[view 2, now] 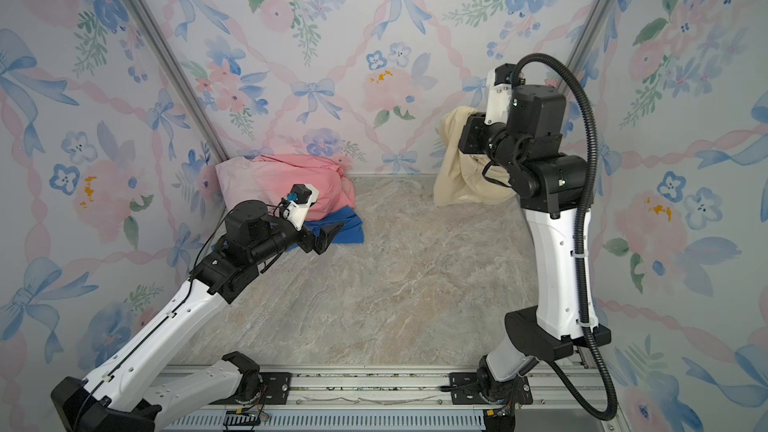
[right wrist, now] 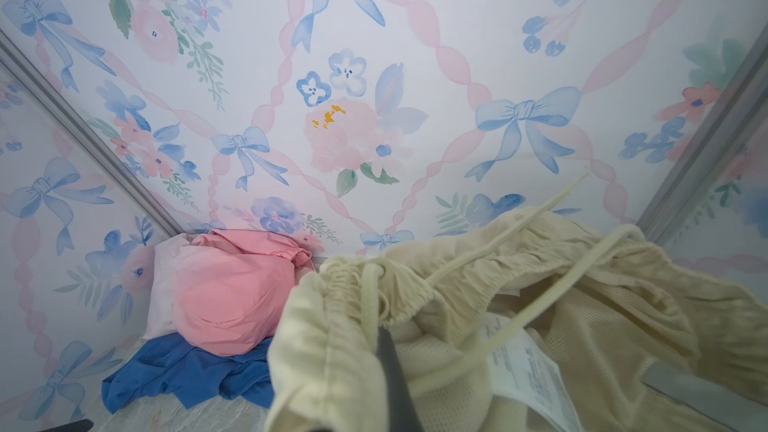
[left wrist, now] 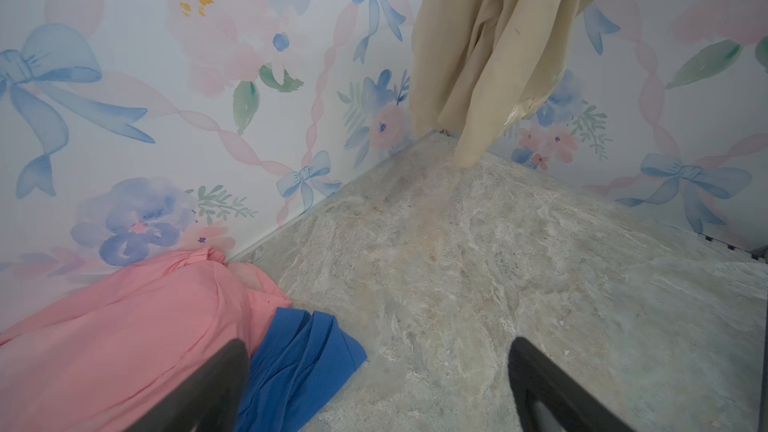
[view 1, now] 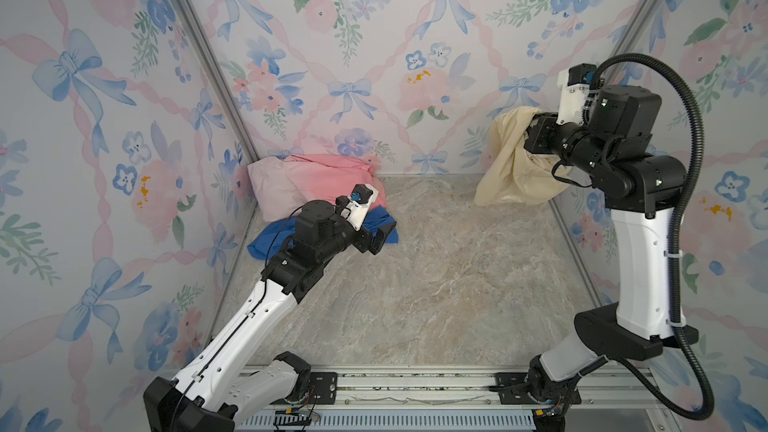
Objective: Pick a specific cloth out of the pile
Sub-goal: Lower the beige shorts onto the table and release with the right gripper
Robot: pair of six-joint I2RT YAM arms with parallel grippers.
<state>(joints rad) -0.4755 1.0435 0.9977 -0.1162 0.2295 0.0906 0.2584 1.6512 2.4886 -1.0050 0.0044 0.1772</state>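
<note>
The cloth [view 1: 509,168] [view 2: 455,180] is pale cream-yellow and hangs above the back right corner of the floor, with its lower end near the surface. My right gripper [view 1: 532,132] [right wrist: 386,351] is shut on its gathered hem; a drawstring and a white label [right wrist: 528,367] show in the right wrist view. The pile [view 1: 316,180] [view 2: 291,184] [right wrist: 232,297] of pink cloths over a royal blue cloth [left wrist: 299,359] lies in the back left corner. My left gripper [view 1: 380,238] [left wrist: 378,347] hovers open and empty at the blue cloth's edge.
Floral wallpapered walls close in the left, back and right sides, with metal corner posts [view 1: 208,60] [view 1: 640,35]. The floor [view 1: 436,276] is a marbled grey slab. A metal rail [view 1: 415,384] carrying both arm bases runs along the front edge.
</note>
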